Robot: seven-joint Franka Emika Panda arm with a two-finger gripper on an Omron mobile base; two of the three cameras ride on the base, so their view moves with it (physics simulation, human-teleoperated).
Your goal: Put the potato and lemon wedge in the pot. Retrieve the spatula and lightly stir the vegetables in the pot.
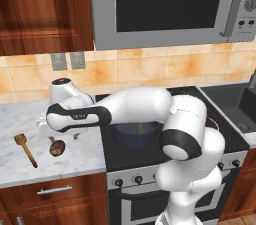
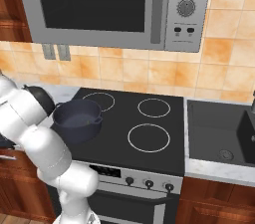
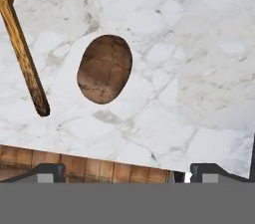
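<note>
Hand view looked straight down on the marble counter (image 3: 189, 44), where the potato (image 3: 105, 68) lay whole and bare, with the spatula (image 3: 20, 44) just to its left, not touching it. The spatula's handle and the base of its head showed there, the head cut off by the top edge. The gripper (image 3: 127, 170) stood wide apart, nothing between its 2 tips, which showed only as dark stubs at the bottom, and the potato lay clear of both.

From the left base view, the potato (image 1: 57, 147) sat on the counter (image 1: 20, 114) left of the stove (image 1: 220, 119), near the front edge, and the spatula (image 1: 25, 149) lay further left, head toward the wall. The arm reached out over them, and its forearm hid the hand's underside, so the claw itself could not be made out from there. The pot (image 1: 135, 135) stood on the stove's near left burner, its upper rim covered by the arm. A small yellow-green sliver, the lemon wedge (image 1: 142, 129), showed inside it.

From the right base view, the pot (image 2: 77, 118) was clearer, with 1 loop handle showing. A tiny pale speck lay inside toward its right, too small to name with certainty. The arm's shoulder hid the counter beyond.
</note>
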